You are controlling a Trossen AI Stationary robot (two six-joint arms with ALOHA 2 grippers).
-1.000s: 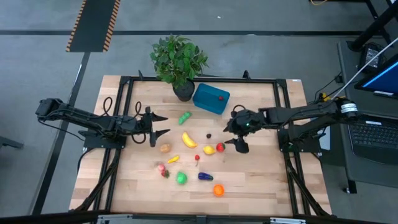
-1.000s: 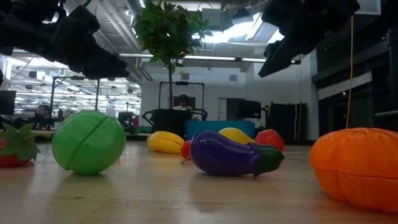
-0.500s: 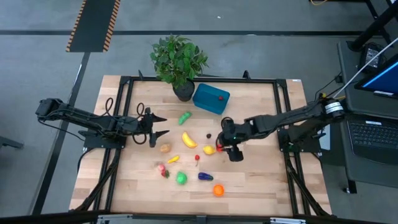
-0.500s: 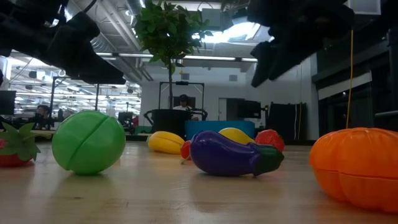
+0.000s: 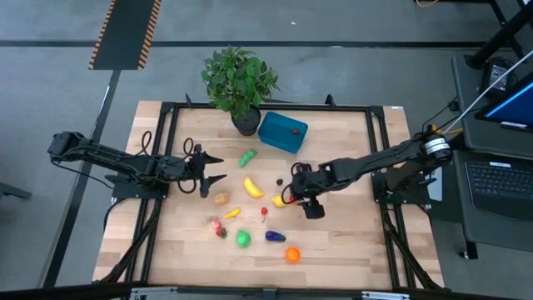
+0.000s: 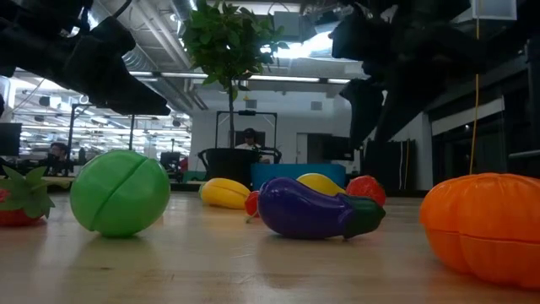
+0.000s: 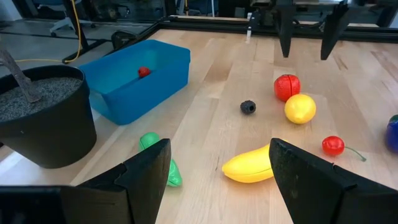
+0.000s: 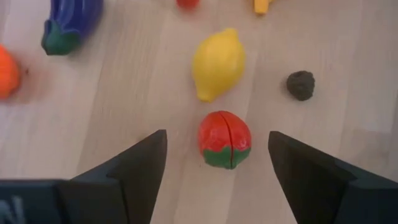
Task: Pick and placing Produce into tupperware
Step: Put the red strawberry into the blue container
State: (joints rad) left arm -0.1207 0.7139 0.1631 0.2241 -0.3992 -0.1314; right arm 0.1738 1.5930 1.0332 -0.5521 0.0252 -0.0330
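The red tomato (image 8: 224,139) lies on the worktop (image 5: 350,242) just beside the yellow lemon (image 8: 217,63); it looks like light, hard, smooth plastic that could roll or slip, so taking it across its round middle seems safest. The right claw (image 8: 217,171) hangs above it, fingers spread wide on either side, touching nothing. The left claw (image 7: 217,171) waits spread and empty near the banana (image 7: 249,167).

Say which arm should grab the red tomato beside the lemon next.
Right. The right gripper hangs open directly over the red tomato, fingers either side of it, next to the lemon. The left gripper waits open across the table by the banana, farther off.
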